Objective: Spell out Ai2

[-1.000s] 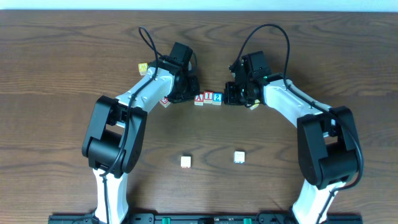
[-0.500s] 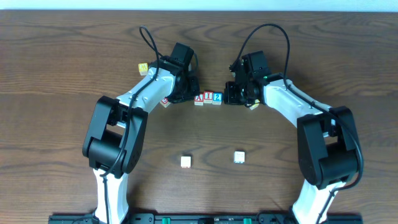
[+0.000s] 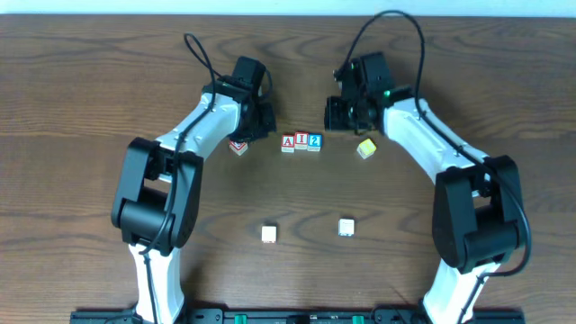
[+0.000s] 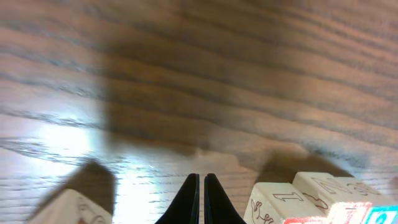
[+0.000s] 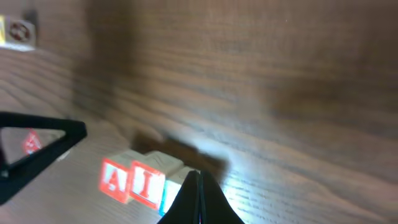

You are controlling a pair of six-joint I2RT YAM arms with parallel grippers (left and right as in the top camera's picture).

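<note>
Three small letter blocks stand in a row at the table's middle back: a red A block (image 3: 288, 141), a red I block (image 3: 301, 140) and a blue 2 block (image 3: 314, 140). They also show in the right wrist view, the A block (image 5: 115, 180) left of the I block (image 5: 147, 185). My left gripper (image 3: 263, 124) is shut and empty, up and left of the row; its fingertips (image 4: 200, 190) are pressed together. My right gripper (image 3: 336, 114) is shut and empty, up and right of the row; its fingertips (image 5: 198, 186) meet.
A red-marked block (image 3: 238, 146) lies left of the row and a yellow block (image 3: 365, 148) lies to its right. Two white blocks (image 3: 269, 234) (image 3: 346, 227) sit nearer the front. Another block (image 5: 17, 32) shows far off in the right wrist view.
Both grippers have drawn back from the row, toward the far side of the table. The yellow block, covered before by the right gripper, now shows.
</note>
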